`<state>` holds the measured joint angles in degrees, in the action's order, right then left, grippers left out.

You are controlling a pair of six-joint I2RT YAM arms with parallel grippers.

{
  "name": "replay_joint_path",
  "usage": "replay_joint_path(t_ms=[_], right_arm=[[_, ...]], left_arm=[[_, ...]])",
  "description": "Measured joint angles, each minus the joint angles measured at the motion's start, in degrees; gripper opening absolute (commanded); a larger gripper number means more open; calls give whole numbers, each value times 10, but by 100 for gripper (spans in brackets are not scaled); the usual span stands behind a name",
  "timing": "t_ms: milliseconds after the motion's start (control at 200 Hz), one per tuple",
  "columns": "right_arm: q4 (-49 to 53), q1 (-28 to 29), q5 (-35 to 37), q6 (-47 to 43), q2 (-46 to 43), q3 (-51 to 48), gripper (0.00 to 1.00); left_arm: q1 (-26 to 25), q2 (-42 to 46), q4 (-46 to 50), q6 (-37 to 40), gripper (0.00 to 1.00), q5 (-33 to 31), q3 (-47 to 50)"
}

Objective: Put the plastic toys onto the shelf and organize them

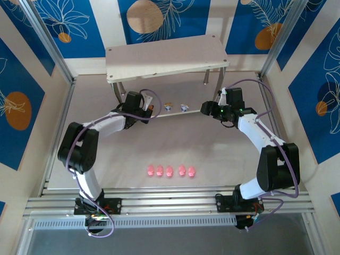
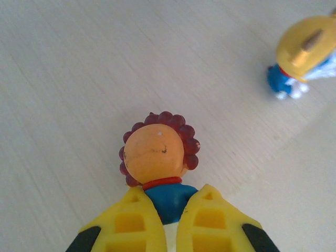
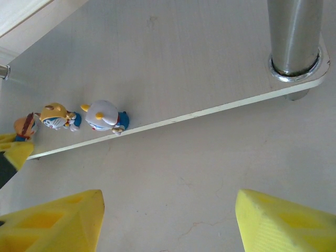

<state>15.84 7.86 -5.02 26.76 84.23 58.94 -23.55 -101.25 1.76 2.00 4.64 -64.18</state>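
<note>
Item: small hard-plastic figurine [image 2: 155, 152] with a round orange head, bumpy dark-red hair and a blue torso. Location: lower board [image 3: 184, 63] of the pale wood-grain shelf [image 1: 164, 56], at 12 o'clock on the counter [image 1: 175, 146]. Hold: the left pincer [image 2: 173, 197] was clamped on the blue torso; whether the feet touched the board was unclear. Handling: probably light, rigid, glossy and slip-prone, best gripped below the head. The right pincer [image 3: 169, 210] stood apart, empty. Five pink pigs [image 1: 170, 171] sat in a row at 6 o'clock.

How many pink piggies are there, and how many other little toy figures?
Pink pigs: 5
Little figurines: 3
Total: 8 toys
</note>
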Motion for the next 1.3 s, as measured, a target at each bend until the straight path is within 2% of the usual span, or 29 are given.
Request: replay_joint_path(t_ms=[145,310,510,660,760,860,1050,1165,1301], right_arm=[[1,0,-9,-1,-13,-6,68],[5,0,-48,-5,-37,-9,68],[3,0,-172,-25,-116,-40,63],[-3,3,-296,-14,-181,-50,61],[8,22,-362,-12,-209,-47,61],[40,60,-394,-34,-238,-36,61],[69,152,-400,-106,-332,-33,61],[61,170,-397,-133,-366,-33,60],[57,186,-383,-158,-347,-24,61]], left_arm=[[1,62,19,0,3,56,35],[1,129,41,0,4,171,45],[1,235,37,-25,5,362,94],[1,314,-15,-77,7,470,150],[1,350,-82,-134,8,531,187],[1,368,-175,-208,9,577,221],[1,343,-442,-419,9,647,263],[0,295,-626,-563,10,671,264],[-3,271,-719,-651,11,691,264]])
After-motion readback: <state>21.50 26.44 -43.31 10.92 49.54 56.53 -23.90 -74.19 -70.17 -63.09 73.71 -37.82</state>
